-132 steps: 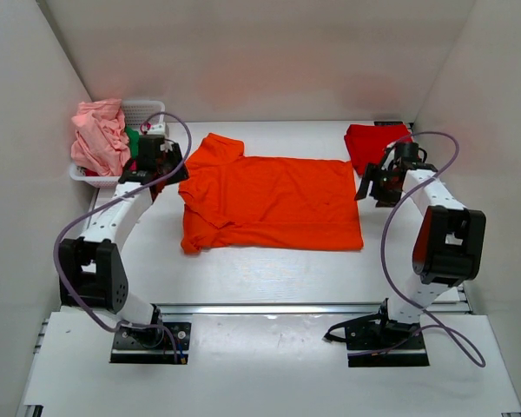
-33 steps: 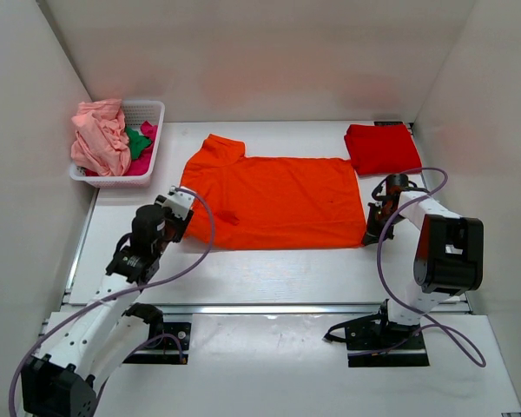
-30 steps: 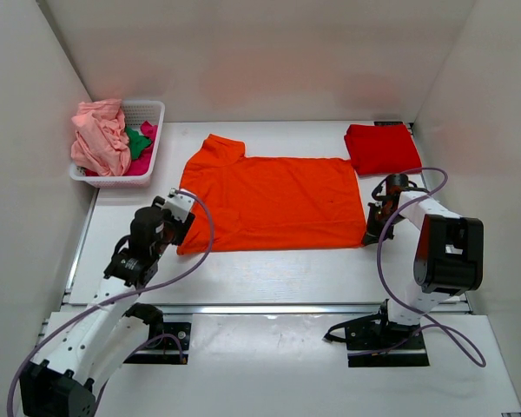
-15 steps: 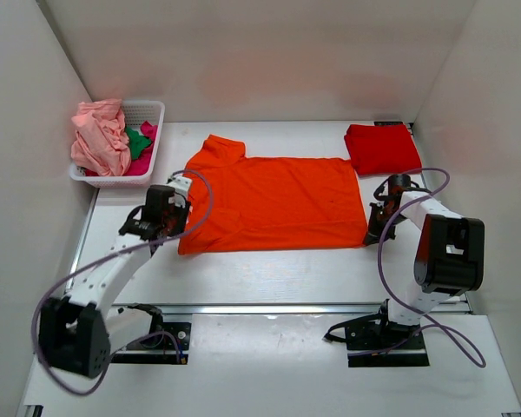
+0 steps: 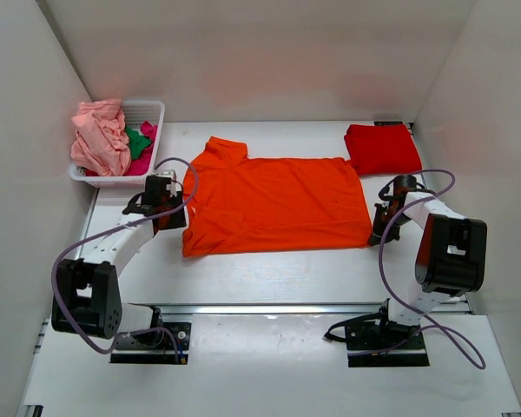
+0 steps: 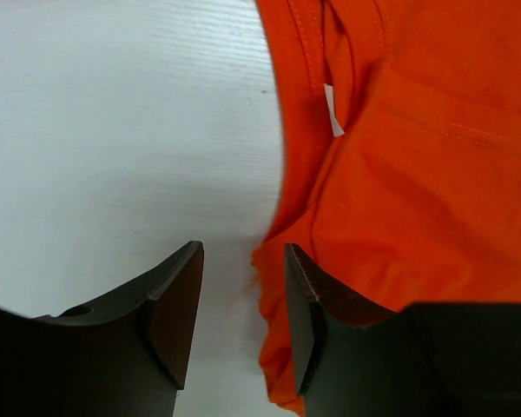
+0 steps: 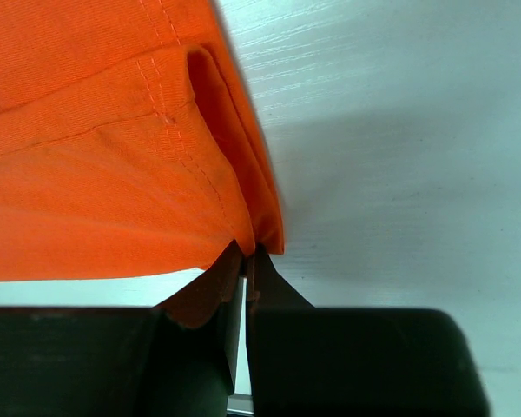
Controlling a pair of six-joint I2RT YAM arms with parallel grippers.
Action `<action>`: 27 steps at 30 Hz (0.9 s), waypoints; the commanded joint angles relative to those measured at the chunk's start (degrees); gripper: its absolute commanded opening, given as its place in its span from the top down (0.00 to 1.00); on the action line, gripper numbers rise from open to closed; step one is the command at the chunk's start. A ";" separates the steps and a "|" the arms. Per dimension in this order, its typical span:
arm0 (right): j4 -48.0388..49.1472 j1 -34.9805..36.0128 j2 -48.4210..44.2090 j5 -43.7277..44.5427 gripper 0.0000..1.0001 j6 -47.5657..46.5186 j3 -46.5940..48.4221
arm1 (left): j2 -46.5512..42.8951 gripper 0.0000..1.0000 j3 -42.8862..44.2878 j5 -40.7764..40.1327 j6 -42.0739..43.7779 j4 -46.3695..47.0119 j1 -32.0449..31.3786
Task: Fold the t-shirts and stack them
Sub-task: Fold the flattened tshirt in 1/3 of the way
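The bright orange t-shirt (image 5: 278,204) lies spread flat mid-table, collar toward the left. My left gripper (image 5: 179,219) is at its left edge, jaws open; in the left wrist view the left gripper (image 6: 243,295) straddles the orange t-shirt's (image 6: 417,174) rumpled edge, the right finger (image 6: 300,313) over the cloth. My right gripper (image 5: 378,234) is shut on the shirt's near right corner; the right wrist view shows the right gripper (image 7: 246,256) pinching the orange t-shirt's (image 7: 95,156) hem. A folded red t-shirt (image 5: 382,148) lies at the back right.
A white mesh basket (image 5: 152,109) stands at the back left, holding a pale pink t-shirt (image 5: 100,139), a green one (image 5: 137,142) and a magenta one (image 5: 141,165). White walls enclose the table on three sides.
My left arm has come down at the orange shirt's left edge. The right gripper has drawn the shirt's corner slightly to the right.
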 commanded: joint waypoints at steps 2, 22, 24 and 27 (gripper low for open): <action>0.53 -0.53 0.15 1.88 1.00 -0.47 -0.34 | 2.89 0.48 1.72 3.24 -4.93 -1.18 -3.27; 0.61 -4.39 2.97 5.14 1.00 -0.57 3.70 | 6.58 0.50 -0.12 2.44 -8.53 -5.32 -4.34; 0.53 -4.83 3.31 5.23 1.00 -0.65 3.87 | 8.16 0.56 0.84 2.09 -8.80 -5.50 -4.78; 0.88 -4.66 3.14 5.05 1.00 -0.65 3.88 | 10.62 0.90 2.24 0.69 -8.89 -5.94 -5.13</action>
